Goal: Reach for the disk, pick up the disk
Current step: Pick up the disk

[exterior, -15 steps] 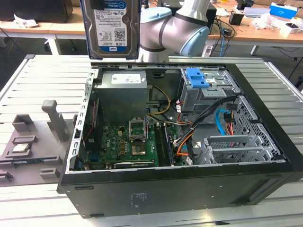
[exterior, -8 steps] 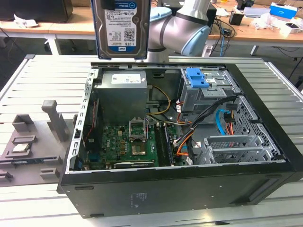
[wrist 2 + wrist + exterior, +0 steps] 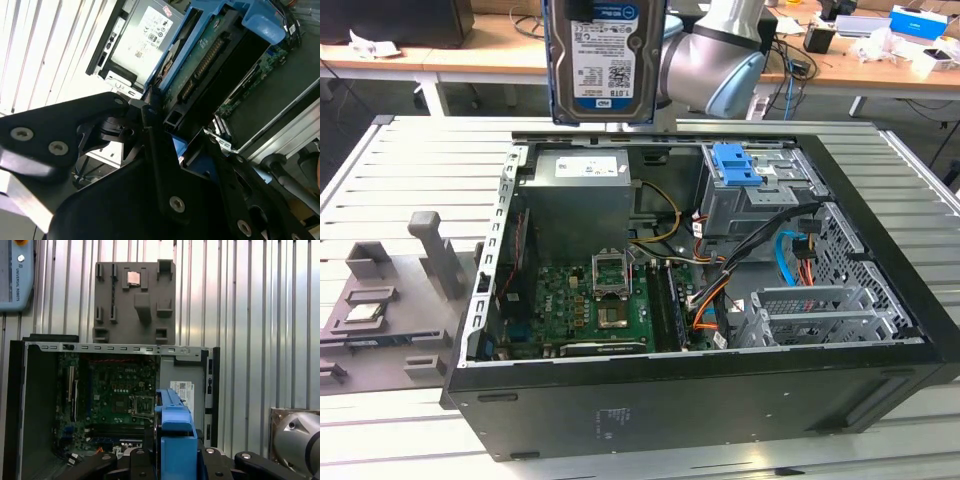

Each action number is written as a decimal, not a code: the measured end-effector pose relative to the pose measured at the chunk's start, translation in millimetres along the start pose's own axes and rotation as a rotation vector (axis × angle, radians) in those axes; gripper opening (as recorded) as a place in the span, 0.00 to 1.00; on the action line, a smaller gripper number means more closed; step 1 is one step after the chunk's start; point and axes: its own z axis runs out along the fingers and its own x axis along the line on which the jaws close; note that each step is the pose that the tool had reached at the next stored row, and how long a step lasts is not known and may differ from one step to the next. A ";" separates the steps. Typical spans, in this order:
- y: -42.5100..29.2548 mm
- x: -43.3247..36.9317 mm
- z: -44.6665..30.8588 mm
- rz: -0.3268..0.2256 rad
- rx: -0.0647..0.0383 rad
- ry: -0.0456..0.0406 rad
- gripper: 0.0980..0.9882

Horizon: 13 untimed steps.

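The disk (image 3: 605, 60), a flat rectangular silver metal hard drive with a white-and-blue label (label side toward the exterior camera), hangs upright in the air above the far edge of the open black computer tower case (image 3: 720, 400), touching nothing inside it. In both wrist views the black gripper (image 3: 175, 462) is closed on the disk, its 2 dark fingers (image 3: 220, 467) pressed against the bright blue side rails. The silver-grey robot arm (image 3: 715, 60) sits just behind the disk. Inside the case lies the green motherboard (image 3: 590, 300), and the blue plastic latch on its grey metal cage (image 3: 738, 165) stands toward the exterior view's right. The case rests on a slatted pale metal table (image 3: 420, 170).
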 end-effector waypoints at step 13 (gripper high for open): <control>-21.0 0.2 -1.2 0.000 -0.001 -0.0001 0.30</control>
